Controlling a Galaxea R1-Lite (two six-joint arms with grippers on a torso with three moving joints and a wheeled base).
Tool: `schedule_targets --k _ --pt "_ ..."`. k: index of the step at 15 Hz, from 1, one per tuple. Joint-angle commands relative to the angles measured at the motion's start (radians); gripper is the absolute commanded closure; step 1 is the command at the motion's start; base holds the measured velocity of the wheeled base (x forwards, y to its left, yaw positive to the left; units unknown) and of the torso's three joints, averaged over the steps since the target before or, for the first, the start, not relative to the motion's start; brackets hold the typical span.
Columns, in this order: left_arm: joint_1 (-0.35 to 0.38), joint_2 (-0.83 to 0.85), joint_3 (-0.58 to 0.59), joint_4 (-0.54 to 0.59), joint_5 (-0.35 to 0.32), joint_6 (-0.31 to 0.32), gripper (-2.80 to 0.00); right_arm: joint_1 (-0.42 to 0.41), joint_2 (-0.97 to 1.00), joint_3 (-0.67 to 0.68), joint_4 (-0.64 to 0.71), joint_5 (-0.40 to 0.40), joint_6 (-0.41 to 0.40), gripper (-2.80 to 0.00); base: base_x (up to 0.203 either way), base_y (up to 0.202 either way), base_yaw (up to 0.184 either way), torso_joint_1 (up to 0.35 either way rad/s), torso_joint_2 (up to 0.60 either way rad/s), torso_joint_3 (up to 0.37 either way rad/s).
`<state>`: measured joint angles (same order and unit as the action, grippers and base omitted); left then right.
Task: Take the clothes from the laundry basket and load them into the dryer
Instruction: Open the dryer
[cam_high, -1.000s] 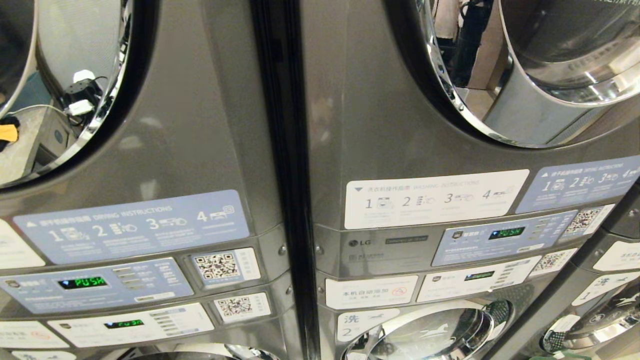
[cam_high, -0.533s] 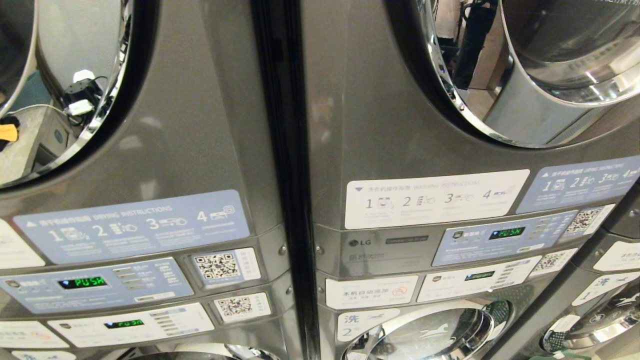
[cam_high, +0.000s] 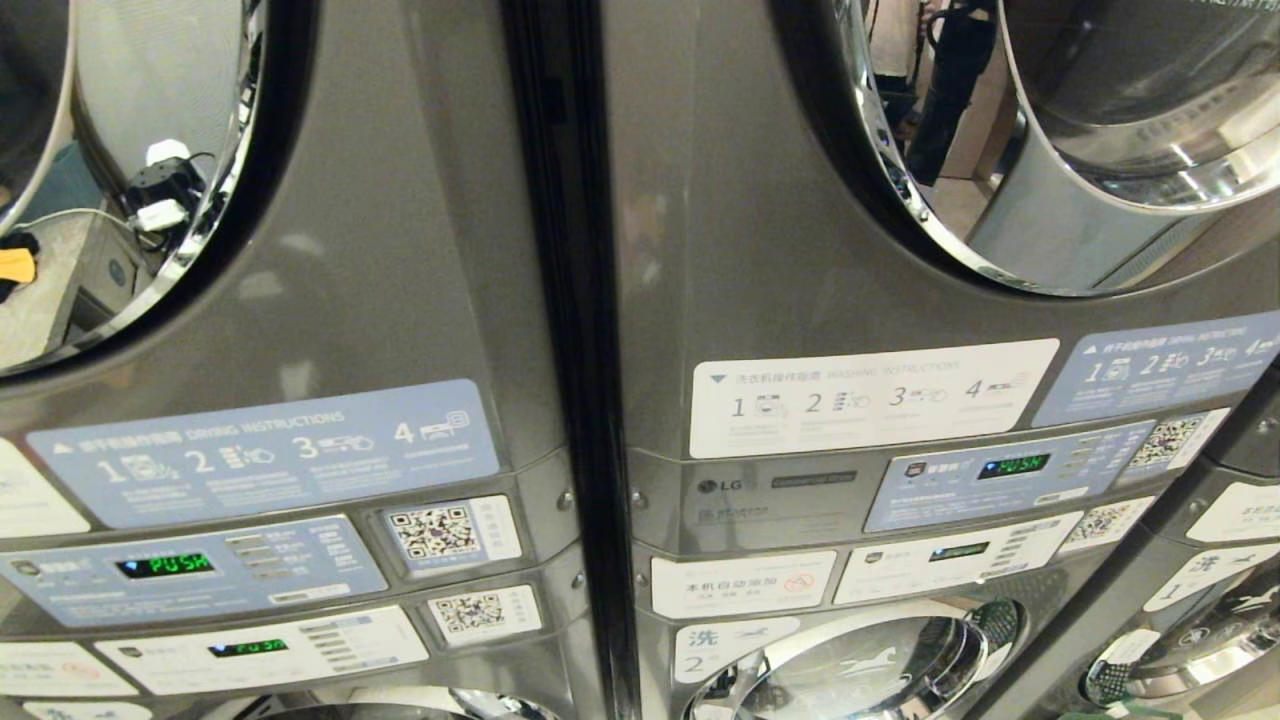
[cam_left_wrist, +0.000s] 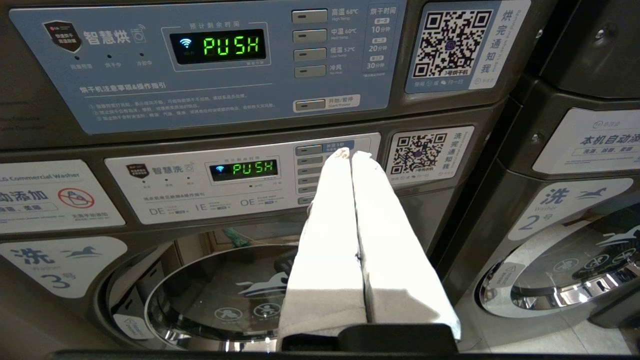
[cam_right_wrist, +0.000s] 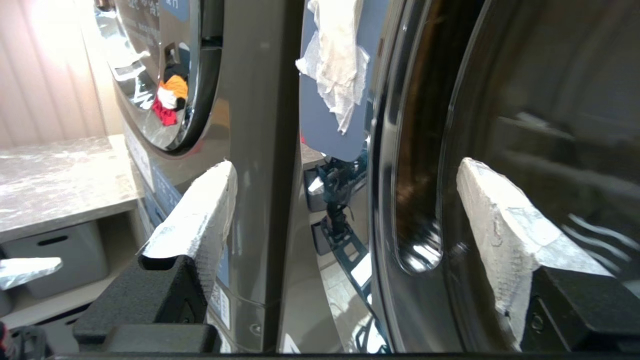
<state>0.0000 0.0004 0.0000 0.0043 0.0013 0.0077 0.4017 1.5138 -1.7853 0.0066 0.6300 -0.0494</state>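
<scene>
Nothing shifts in your head view except reflections in the dryer (cam_high: 1050, 150) door. Your right gripper (cam_right_wrist: 345, 210) hangs spread wide and empty beside that door's rim; your left gripper (cam_left_wrist: 352, 155) rests pinched together, empty. The basket is out of sight, so loading looks undone.

dryer (cam_high: 1000, 150) above control panel (cam_high: 1000, 475) | washer door (cam_high: 860, 665) below | neighbouring stack (cam_high: 280, 300) left

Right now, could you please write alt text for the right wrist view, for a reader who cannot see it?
The right gripper, jaws wide open and holding nothing, faces the chrome-rimmed glass door of the dryer. To one side stands a second grey machine, its round door reflecting red and orange items. No basket appears.
</scene>
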Motion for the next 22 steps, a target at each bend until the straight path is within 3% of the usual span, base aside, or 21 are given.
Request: schedule_targets --k 1,7,13,18,22 --pt "0.0 0.001 0.0 0.0 0.0 0.0 0.0 0.012 0.038 -0.016 0.0 0.004 -0.001 -2.8 0.0 0.0 0.0 0.0 0.0 0.0" --pt "0.0 0.0 0.0 0.0 0.0 0.0 0.0 0.058 0.108 -0.098 0.001 0.002 -0.001 -2.8 0.0 0.0 0.0 0.0 0.0 0.0" --pt "0.0 0.0 0.0 0.0 0.0 0.0 0.0 0.182 0.113 -0.102 0.007 0.002 0.002 -2.8 0.0 0.0 0.0 0.0 0.0 0.0" --pt "0.0 0.0 0.0 0.0 0.002 -0.001 0.0 0.229 0.02 -0.107 0.039 0.001 0.044 -2.8 0.0 0.0 0.0 0.0 0.0 0.0" --pt "0.0 0.0 0.0 0.0 0.001 -0.001 0.0 0.241 -0.123 -0.107 0.135 -0.061 0.046 -2.8 0.0 0.0 0.0 0.0 0.0 0.0"
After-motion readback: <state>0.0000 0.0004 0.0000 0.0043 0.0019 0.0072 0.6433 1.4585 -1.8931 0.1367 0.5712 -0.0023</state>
